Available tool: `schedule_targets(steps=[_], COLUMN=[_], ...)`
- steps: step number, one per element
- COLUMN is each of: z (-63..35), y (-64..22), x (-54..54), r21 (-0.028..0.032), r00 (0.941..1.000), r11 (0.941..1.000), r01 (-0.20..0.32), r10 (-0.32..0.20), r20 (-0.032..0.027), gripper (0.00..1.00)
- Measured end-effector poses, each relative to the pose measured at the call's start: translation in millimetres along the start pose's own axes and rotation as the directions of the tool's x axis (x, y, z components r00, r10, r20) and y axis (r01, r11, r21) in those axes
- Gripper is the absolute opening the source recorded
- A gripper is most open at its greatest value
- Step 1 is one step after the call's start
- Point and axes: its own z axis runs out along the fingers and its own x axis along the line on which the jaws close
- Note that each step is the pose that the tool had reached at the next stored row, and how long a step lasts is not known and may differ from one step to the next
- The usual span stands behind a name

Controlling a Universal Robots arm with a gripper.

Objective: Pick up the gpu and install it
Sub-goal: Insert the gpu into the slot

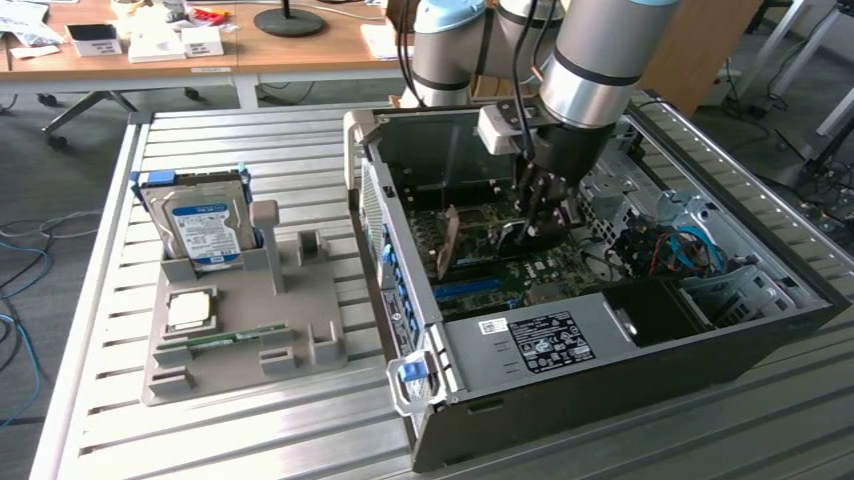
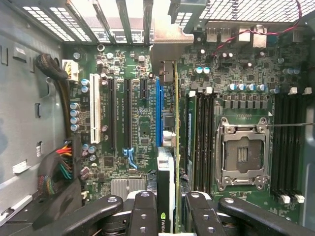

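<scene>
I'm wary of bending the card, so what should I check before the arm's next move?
1. gpu clamped between the jaws: ok.
2. gpu standing on edge above the motherboard: ok.
3. Blue slot free of cables along its visible length: ok.
4. Bracket end pointing toward the rear slot openings: ok.
5. gpu's lower edge lined up with the blue slot: cannot tell.

My wrist camera catches one mark: a green-and-white swirl logo on the gpu, with the name NVIDIA. In the exterior view, the white sticker at lower centre and the label on the hard drive at left carry print I can't read.
</scene>
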Motion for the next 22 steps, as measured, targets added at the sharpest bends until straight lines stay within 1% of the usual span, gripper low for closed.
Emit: schedule_targets(steps=[5,10,18,22], z=[0.2,1.0,1.4,2.0], y=[0.4,3.9,4.4,4.6], x=[0.0,-0.2,-0.3,-0.4], r21=[0.0000,0.0001,0.0003,0.0004], r00=[1.0000,1.0000,1.0000,0.9999], r11=[1.0000,1.0000,1.0000,1.0000], r01=[0.000,0.000,0.000,0.000], r10=[0.000,0.000,0.000,0.000], r20=[-0.0001,-0.0006,-0.0082,-0.0108], gripper=[0.27,0.27,0.27,0.27])
